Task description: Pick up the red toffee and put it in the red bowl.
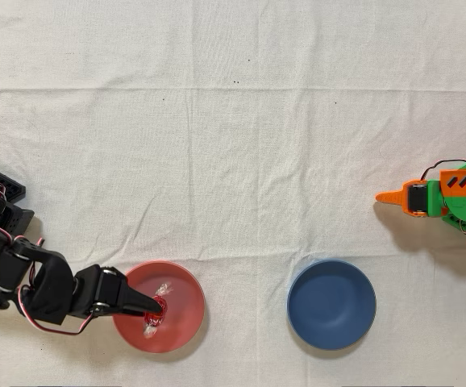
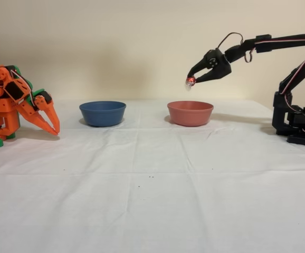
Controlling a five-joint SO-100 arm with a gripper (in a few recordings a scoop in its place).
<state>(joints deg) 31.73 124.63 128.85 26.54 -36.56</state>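
The red toffee point(image 2: 190, 81) hangs in the air above the red bowl point(image 2: 190, 113), pinched between the fingertips of my black gripper point(image 2: 192, 80). In the overhead view the red toffee point(image 1: 157, 306) shows over the inside of the red bowl point(image 1: 180, 316), with clear wrapper ends sticking out above and below my gripper point(image 1: 158, 305). The black arm reaches in from the left edge of that view. The gripper is shut on the toffee, well clear of the bowl's rim in the fixed view.
A dark blue bowl point(image 1: 331, 304) sits beside the red one, also seen as the blue bowl point(image 2: 102, 113) in the fixed view. The idle orange arm point(image 1: 447, 197) rests at the right in the overhead view. White cloth covers the table.
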